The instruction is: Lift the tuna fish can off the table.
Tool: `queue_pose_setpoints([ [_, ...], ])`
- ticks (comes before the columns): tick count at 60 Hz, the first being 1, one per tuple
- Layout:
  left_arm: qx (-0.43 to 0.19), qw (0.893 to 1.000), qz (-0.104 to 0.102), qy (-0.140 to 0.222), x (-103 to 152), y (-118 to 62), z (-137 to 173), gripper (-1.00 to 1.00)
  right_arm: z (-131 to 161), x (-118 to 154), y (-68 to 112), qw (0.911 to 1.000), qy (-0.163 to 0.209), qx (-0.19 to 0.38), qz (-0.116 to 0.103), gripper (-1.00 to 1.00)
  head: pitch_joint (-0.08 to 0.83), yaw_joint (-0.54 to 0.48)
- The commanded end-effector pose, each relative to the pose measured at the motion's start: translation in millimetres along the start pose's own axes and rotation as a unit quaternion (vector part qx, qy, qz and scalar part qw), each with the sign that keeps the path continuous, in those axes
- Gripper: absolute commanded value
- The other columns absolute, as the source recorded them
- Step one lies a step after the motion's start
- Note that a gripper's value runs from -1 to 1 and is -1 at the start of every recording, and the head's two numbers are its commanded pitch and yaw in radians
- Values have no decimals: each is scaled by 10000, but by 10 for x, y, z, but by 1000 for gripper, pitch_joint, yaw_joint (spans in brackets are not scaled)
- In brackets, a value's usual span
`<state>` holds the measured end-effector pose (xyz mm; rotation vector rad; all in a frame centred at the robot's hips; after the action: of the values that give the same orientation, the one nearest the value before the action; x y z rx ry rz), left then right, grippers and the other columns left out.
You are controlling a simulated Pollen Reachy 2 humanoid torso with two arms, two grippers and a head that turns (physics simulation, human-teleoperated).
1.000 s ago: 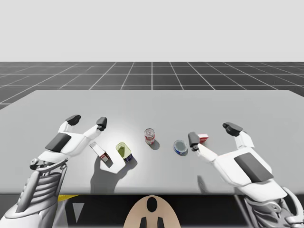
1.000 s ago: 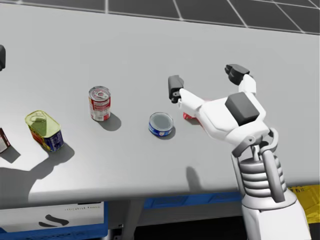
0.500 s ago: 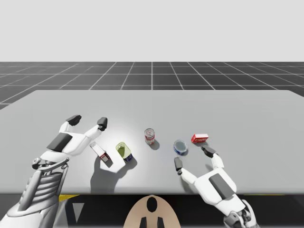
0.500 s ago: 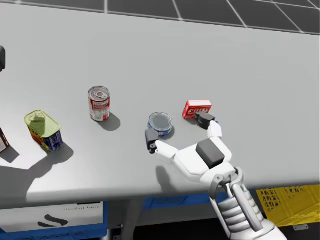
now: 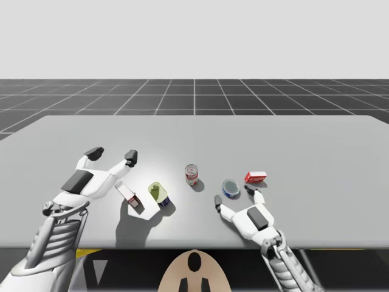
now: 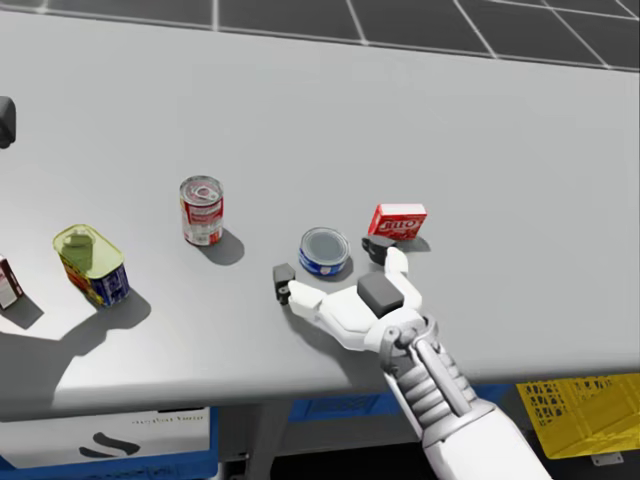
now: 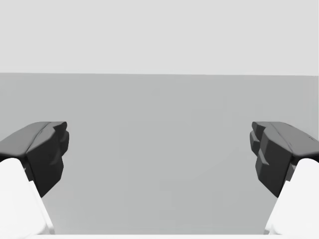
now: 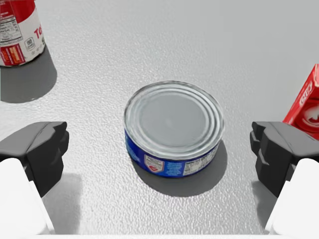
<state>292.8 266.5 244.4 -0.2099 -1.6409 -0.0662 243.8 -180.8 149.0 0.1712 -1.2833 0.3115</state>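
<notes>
The tuna fish can point(image 5: 230, 188) point(image 6: 324, 251) is low and blue with a plain silver lid, and it stands upright on the grey table point(image 5: 304, 140). My right gripper point(image 5: 236, 196) point(image 6: 330, 264) is down at table height just in front of it and open. In the right wrist view the tuna fish can point(image 8: 173, 127) sits between the dark fingertips point(image 8: 47, 149) and slightly ahead of them, with a gap on each side. My left gripper point(image 5: 111, 155) point(image 7: 159, 154) hovers open over the left of the table, holding nothing.
A red-and-white can point(image 5: 191, 174) point(image 6: 201, 210) point(image 8: 17, 30) stands left of the tuna can. A red box point(image 5: 255, 177) point(image 6: 398, 221) point(image 8: 306, 104) lies close to the right finger. Further left are a blue tin with a yellow-green lid point(image 5: 159, 194) point(image 6: 90, 262) and a small box point(image 5: 127, 193).
My right arm has swung from above and right of the can down to the table's front, bringing its open fingers to either side of the can. The left arm is still.
</notes>
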Motion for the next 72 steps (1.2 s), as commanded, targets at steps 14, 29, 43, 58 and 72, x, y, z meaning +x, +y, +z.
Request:
queue_pose_setpoints([
  [14, -8, 10000, -34, 36, -29, -16, -13, -1000, -395, 32, 22, 9996, 243, -6, -150, -1000, 707, -225],
  [29, -27, 10000, -56, 54, -47, -33, -17, -1000, -448, -24, -15, 9960, 727, 337, -384, -1000, 707, -225],
  [43, -26, 10000, -67, 60, -53, -41, -14, -1000, -413, -47, -24, 9957, 648, 364, -544, 1000, 689, -229],
  [58, -41, 9999, -80, 61, -57, -50, -13, -1000, -404, -62, -22, 9951, 679, 451, -567, 996, 506, -231],
  [72, -97, 9998, -45, 142, -73, -60, -4, -1000, -383, -68, -20, 9950, 597, 504, -628, 1000, 353, -249],
])
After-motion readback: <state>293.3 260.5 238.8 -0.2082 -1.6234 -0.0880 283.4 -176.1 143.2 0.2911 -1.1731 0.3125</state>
